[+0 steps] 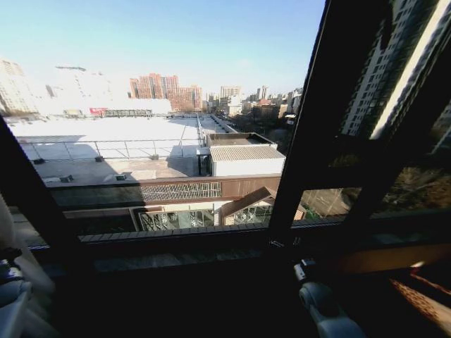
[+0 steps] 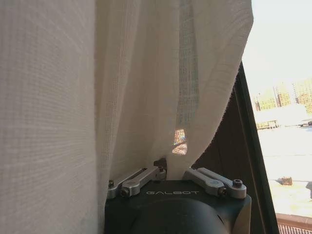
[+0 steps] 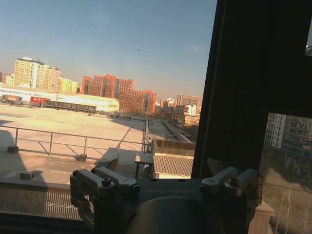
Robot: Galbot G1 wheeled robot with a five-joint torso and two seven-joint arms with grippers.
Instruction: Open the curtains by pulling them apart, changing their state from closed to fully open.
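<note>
Left end effector [image 2: 174,170] pinching the curtains [image 2: 97,87]

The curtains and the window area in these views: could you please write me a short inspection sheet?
Surface: dark window sill, bare where visible.
Job's things: sheer off-white curtains, bunched at the robot's far left; the glass ahead is uncovered.
Clutter: nothing seen.
Grippers: left gripper shut on a curtain fold; right gripper open, holding nothing, facing the glass beside the dark window frame.
Cables: nothing seen.
Surroundings: sunlit rooftops and city buildings outside.
</note>
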